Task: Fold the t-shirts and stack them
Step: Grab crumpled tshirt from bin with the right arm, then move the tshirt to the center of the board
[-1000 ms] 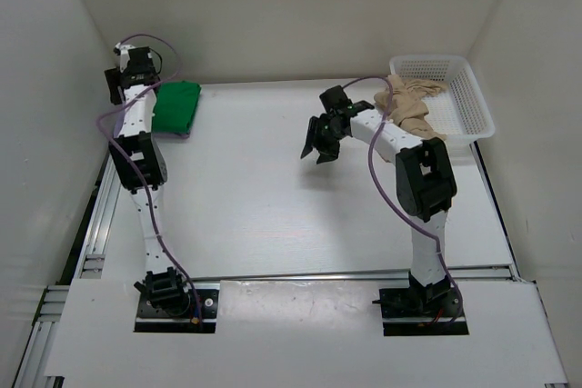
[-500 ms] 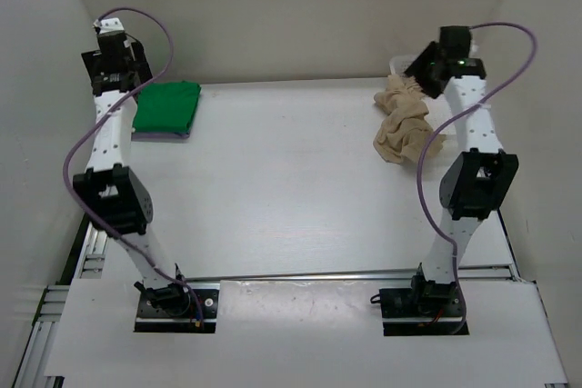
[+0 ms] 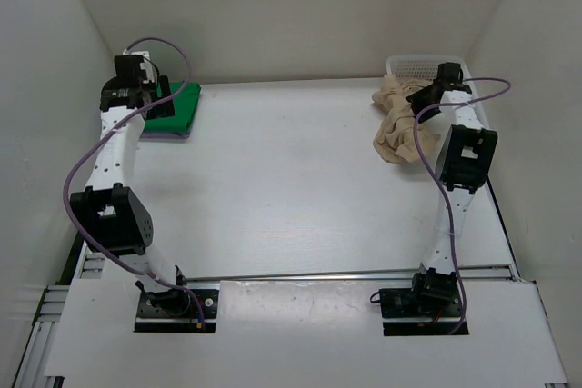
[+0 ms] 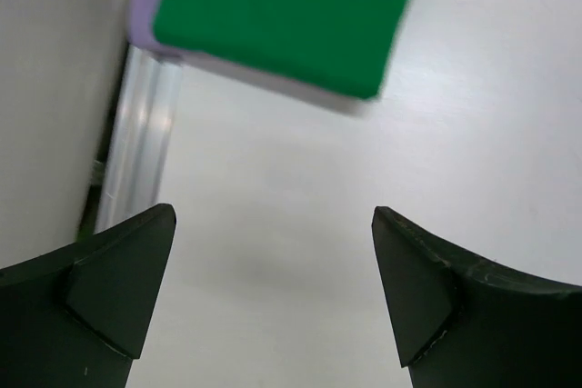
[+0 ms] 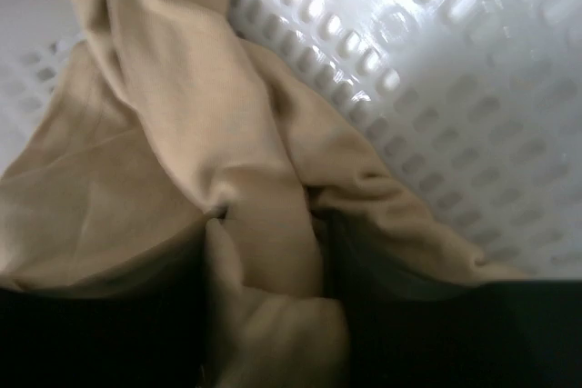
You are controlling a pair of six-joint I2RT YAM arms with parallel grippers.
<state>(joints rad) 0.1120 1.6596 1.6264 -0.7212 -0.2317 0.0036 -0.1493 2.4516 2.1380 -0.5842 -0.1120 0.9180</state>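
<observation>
1. We see the left gripper [image 4: 273, 215] hanging above the far left corner of the table [image 3: 273, 188], its two fingers spread wide with nothing between them.
2. Just beyond those fingers lies the green shirt [image 4: 282, 15], folded into a neat flat rectangle.
3. The green shirt rests on top of the lavender shirt [image 4: 144, 15]; we make out only a thin lavender border along its left and near edges.
4. This two-shirt stack sits close to the left wall.
5. At the far right, we find the right gripper [image 5: 264, 315] pinched on a bunched fold of the beige shirt [image 5: 164, 161], and creases in the cloth run toward the grip.
6. The beige shirt is crumpled and unfolded. In the overhead view it trails from the white mesh basket [image 3: 414, 63] down onto the table just left of it.
7. In the right wrist view the basket's perforated wall shows directly behind the cloth.
</observation>
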